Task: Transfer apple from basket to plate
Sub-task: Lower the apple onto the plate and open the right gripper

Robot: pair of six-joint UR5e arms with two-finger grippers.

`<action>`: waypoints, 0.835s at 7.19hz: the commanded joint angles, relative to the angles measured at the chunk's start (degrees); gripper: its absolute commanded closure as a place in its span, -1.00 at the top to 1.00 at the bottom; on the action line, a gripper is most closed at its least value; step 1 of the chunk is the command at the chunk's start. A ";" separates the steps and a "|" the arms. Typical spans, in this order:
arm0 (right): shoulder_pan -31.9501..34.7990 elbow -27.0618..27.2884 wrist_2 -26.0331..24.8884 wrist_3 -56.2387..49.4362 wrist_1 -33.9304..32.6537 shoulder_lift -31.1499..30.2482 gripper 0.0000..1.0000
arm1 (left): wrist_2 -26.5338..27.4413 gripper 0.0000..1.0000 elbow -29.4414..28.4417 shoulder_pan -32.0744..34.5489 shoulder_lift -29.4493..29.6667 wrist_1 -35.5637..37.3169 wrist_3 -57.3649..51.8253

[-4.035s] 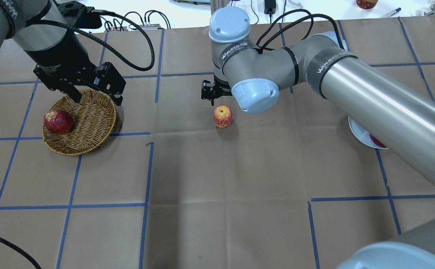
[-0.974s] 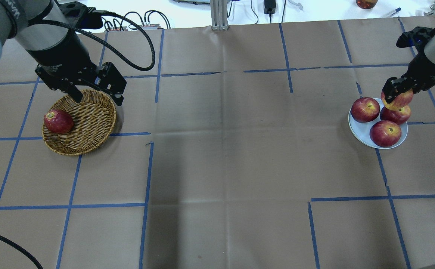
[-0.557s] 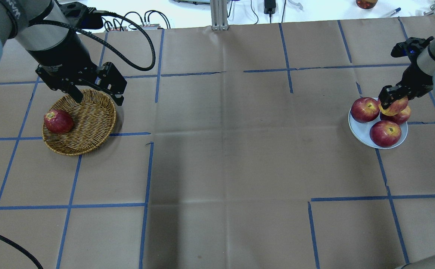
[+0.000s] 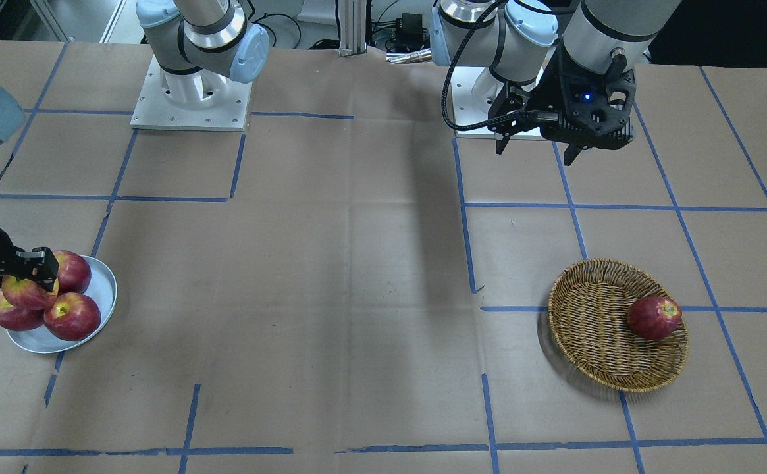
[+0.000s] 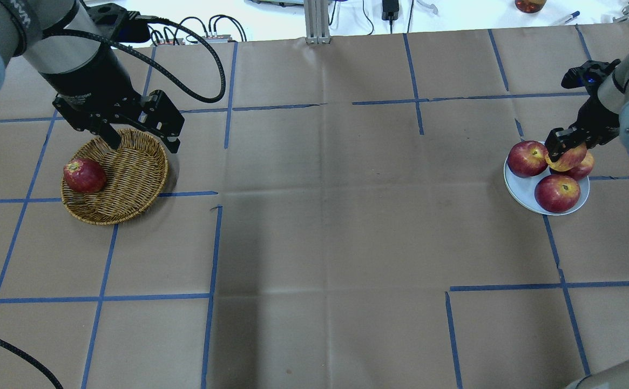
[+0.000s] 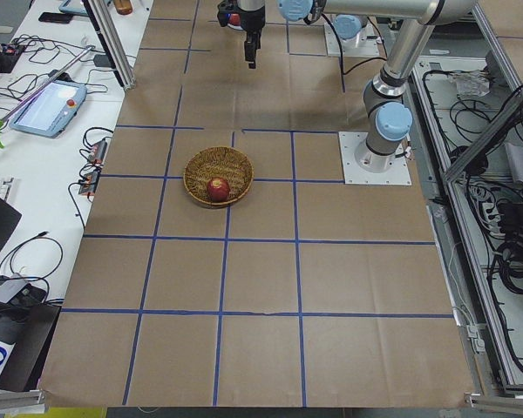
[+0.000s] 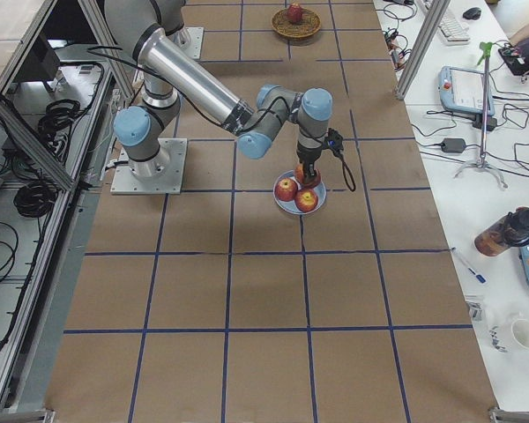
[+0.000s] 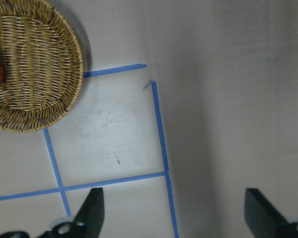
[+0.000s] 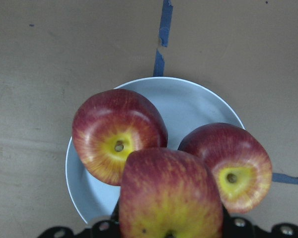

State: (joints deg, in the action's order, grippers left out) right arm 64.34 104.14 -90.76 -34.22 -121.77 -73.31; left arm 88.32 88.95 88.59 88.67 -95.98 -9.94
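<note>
The streaked red-yellow apple (image 5: 568, 158) is held in my right gripper (image 5: 565, 147), which is shut on it just above the pale plate (image 5: 518, 190). In the right wrist view the apple (image 9: 169, 198) hangs over the plate (image 9: 188, 104) between two darker apples. In the front view it (image 4: 23, 291) sits low among the plate's apples. My left gripper (image 5: 142, 145) is open and empty above the bare table beside the wicker basket (image 5: 128, 181). In the left wrist view its fingers (image 8: 92, 208) are spread wide.
Three darker red apples (image 5: 557, 193) lie on the plate. One dark red apple (image 5: 83, 175) lies at the basket's left side. Brown paper with blue tape lines covers the table between basket and plate.
Over the last second my right gripper has carried the apple a little left and down over the plate. Four seconds ago it stood by the apple at table centre. The left arm has not moved.
</note>
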 commanded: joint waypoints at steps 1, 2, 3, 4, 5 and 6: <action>0.00 -0.42 -1.94 0.11 0.04 0.10 1.00 | -0.08 0.97 0.00 0.00 0.10 0.00 0.01; 0.00 -0.86 -3.09 0.11 0.22 -0.25 1.00 | -0.16 0.97 0.00 0.00 0.10 0.00 0.01; 0.00 -1.47 -3.19 0.20 0.31 -0.69 1.00 | -0.16 0.97 0.00 0.00 0.19 0.00 0.01; 0.35 -3.13 -2.76 0.38 1.09 -1.82 1.00 | -0.16 0.97 -0.09 0.00 0.28 0.00 0.10; 0.96 -5.15 -2.40 0.64 3.36 -3.40 1.00 | -0.16 0.97 -0.09 0.00 0.36 0.00 0.10; 3.14 -7.69 -2.40 1.08 8.43 -5.50 1.00 | -0.16 0.97 -0.17 0.00 0.45 0.00 0.10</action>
State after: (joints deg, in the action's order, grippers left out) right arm 65.55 99.27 -93.31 -33.58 -118.07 -76.51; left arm 88.15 88.84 88.59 89.01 -95.97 -9.85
